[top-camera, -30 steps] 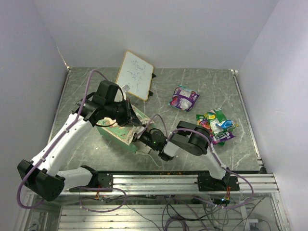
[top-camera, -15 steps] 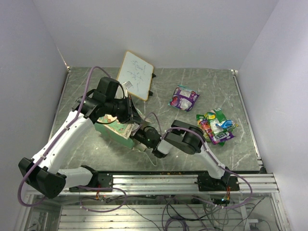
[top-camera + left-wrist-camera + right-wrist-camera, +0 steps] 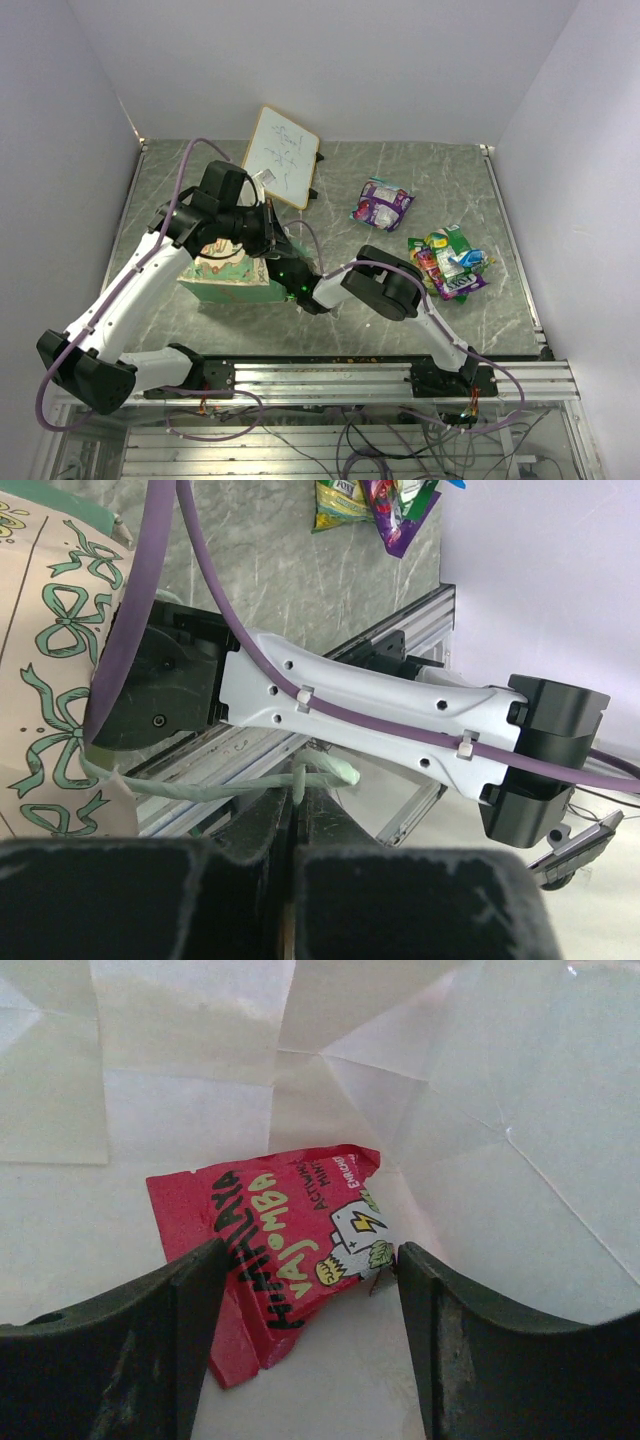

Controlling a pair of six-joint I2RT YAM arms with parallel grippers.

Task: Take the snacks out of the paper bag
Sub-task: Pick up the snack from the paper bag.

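While the left gripper (image 3: 295,810) clamps one string handle (image 3: 200,792), the right gripper (image 3: 310,1260) sits inside the paper bag (image 3: 228,278).
Its two fingers (image 3: 120,1360) gape around one red packet (image 3: 290,1230); one purple packet (image 3: 382,204) and one heap of snacks (image 3: 448,262) lie outside.

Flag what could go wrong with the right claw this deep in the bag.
The red packet lies against the inner wall of the paper bag, so the open right claw might pinch paper too. Withdrawing could drag the bag, held only by the left claw on a thin string handle.
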